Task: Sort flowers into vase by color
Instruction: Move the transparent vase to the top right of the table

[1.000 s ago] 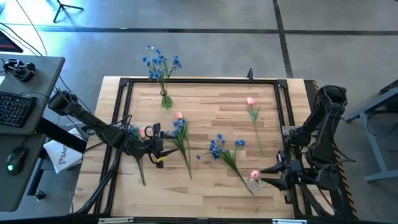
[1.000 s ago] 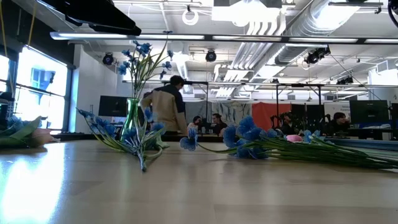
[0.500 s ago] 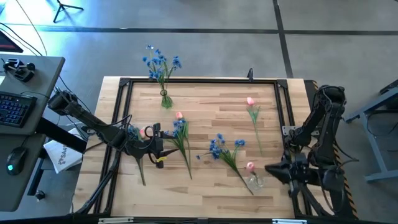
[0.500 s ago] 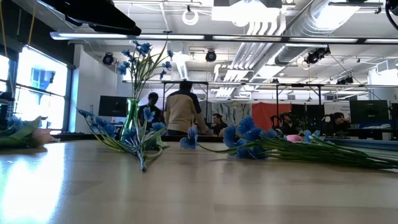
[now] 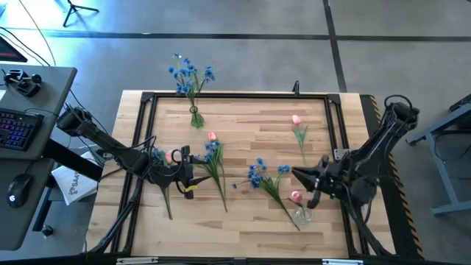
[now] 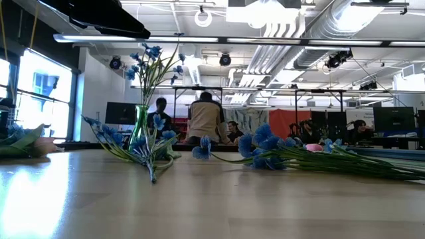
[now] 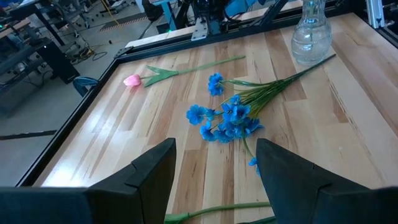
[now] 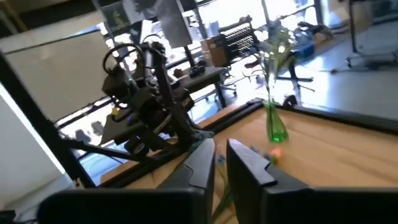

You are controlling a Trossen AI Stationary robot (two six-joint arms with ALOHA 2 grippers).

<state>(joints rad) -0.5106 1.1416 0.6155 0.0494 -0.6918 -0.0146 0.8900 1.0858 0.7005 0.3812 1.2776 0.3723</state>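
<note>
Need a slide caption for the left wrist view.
Open left tool above blue blossom stem; pink tulip beyond.

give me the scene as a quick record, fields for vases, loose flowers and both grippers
green vase: far edge of the table, holds blue flowers
clear vase: near right, holds one pink tulip
loose blue stems: one at centre-left, one at centre
loose pink tulips: one far right, one beside the centre-left blue stem
left gripper: open, raised over the table's left side, next to the blue stem
right gripper: fingers close together, over the table just beyond the clear vase
</note>
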